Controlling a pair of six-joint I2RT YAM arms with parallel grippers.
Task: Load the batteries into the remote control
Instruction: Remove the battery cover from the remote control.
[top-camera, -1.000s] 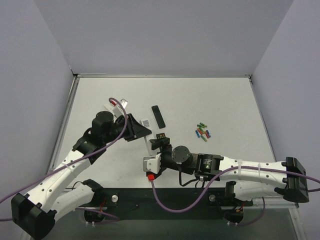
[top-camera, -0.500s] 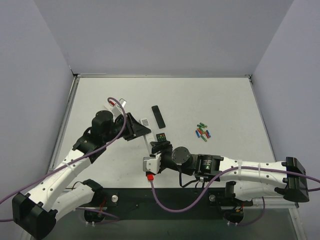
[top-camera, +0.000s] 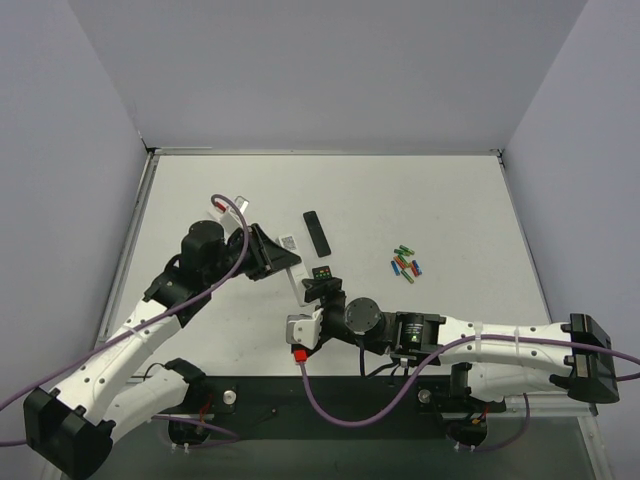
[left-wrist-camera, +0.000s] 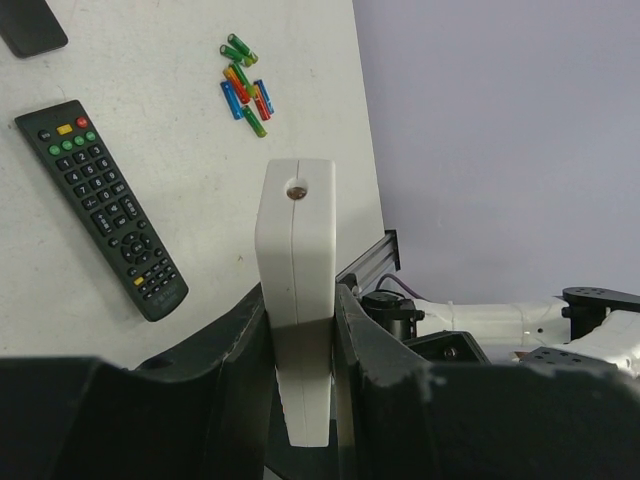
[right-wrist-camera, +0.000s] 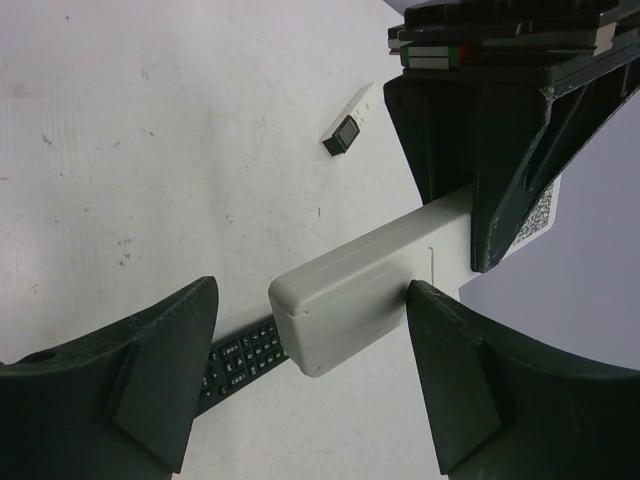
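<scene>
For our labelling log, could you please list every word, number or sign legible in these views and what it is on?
No text reads clearly.
Long black plastic remote: button markings too small to read.
Black-and-white square code sticker: a pattern, no legible characters.
Small coloured cylindrical batteries: wrapper print too small.

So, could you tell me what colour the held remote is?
The remote is plain white, best seen in the left wrist view.
</scene>
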